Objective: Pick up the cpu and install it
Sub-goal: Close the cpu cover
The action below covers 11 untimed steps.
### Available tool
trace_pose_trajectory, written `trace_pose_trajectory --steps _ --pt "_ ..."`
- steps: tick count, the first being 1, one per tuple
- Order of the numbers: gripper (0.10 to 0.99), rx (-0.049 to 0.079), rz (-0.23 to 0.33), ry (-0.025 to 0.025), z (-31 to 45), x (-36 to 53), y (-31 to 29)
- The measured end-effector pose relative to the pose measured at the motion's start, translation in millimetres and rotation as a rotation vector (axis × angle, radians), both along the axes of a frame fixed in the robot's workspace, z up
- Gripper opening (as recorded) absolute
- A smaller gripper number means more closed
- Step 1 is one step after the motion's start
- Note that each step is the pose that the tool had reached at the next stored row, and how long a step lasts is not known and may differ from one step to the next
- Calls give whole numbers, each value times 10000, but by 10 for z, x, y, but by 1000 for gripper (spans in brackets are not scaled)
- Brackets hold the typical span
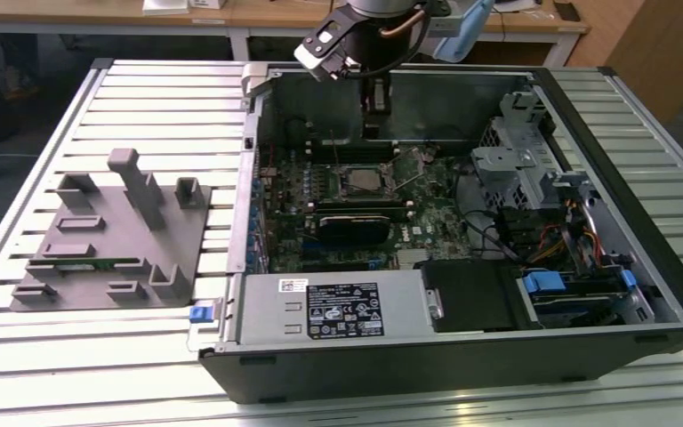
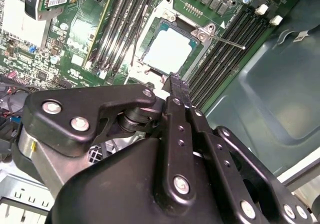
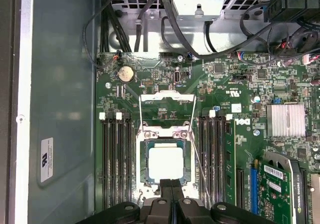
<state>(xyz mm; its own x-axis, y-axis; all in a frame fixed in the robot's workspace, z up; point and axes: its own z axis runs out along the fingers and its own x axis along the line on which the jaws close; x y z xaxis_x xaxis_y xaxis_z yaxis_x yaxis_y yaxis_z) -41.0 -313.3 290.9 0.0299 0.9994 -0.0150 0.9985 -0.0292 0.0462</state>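
Hovering low – black two-finger gripper [image 3: 170,183], jaws clenched, nothing betw. them – tips just beside small silver-topped square cpu [image 3: 165,163], seated in green mobo socket [image 3: 146,149]. Placement looks done; hinged metal retention frame [image 3: 166,98] beyond is open, latching not yet done.

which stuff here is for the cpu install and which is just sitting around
For the job:
cpu, lying in its socket
gripper, shut, close by the cpu

Lying about:
grey tray
coin cell
heatsink
graphics card

Slatted metal table [image 1: 140,98]; wooden desk [image 1: 270,13] behind; wooden cabinet [image 1: 662,44] at exterior view's right.
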Motion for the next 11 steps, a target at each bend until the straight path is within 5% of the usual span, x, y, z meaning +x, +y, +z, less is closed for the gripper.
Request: trace_pose_trajectory --steps 11 --pt "106 -12 0 1 20 29 0"
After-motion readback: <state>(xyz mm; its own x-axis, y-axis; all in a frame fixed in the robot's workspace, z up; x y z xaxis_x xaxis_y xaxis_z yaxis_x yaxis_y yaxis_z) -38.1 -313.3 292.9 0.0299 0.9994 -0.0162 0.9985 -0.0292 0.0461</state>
